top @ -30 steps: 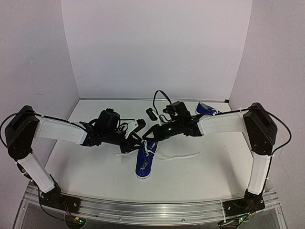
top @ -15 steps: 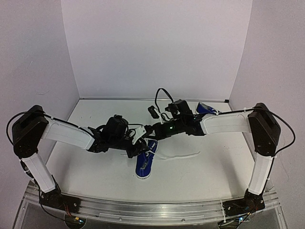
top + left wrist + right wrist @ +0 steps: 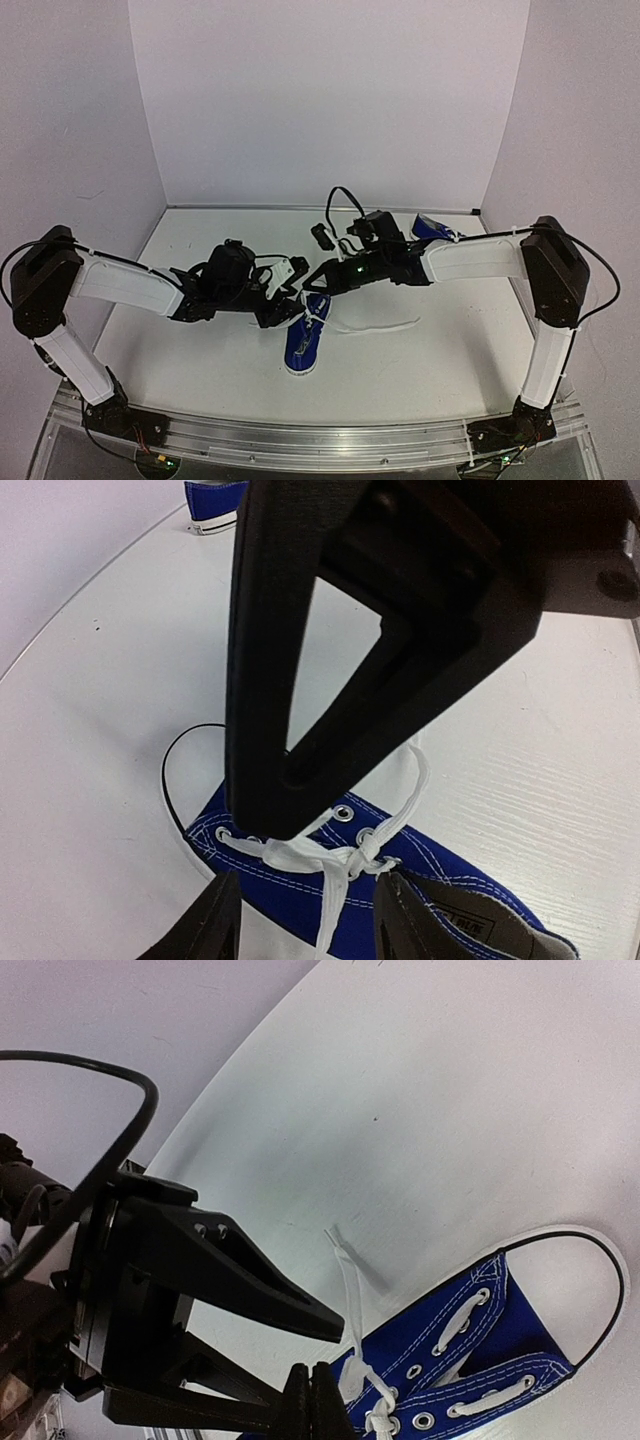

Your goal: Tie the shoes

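Two shoes on the table (image 3: 200,360), only one being worked

Near shoe (image 3: 303,345) lies mid-table, lengthwise near-to-far, its far end tucked under both claws. Can't call toe vs heel from overhead

Laces are crossed once at the top eyelets (image 3: 320,858). That's a first overhand at best: no bow, and it doesn't look snug. One lace tail (image 3: 385,326) trails flat on the table to the right of the shoe, and another strand stands up out of the crossing

Left gripper (image 3: 308,900): fingers spread, straddling the crossing, a strand hanging in the gap, nothing clamped

Right gripper (image 3: 312,1385): fingers pressed together, tip down at the eyelet row right beside the crossing. Can't tell if a strand is caught between them or just lies alongside

Far shoe (image 3: 430,228): back right near the wall, partly hidden by the right arm, neither claw near it, laces not visible

Risks as I read them:
- left closes on both strands or on the tongue instead of one strand, so no loop forms
- nothing pins the shoe down, so any upward pull probably lifts or drags it
- if right isn't really holding, the crossing goes slack once left pulls
- the fingers of both arms are nearly touching, so a small lateral move could make them clash
- the long tail could snag under an arm
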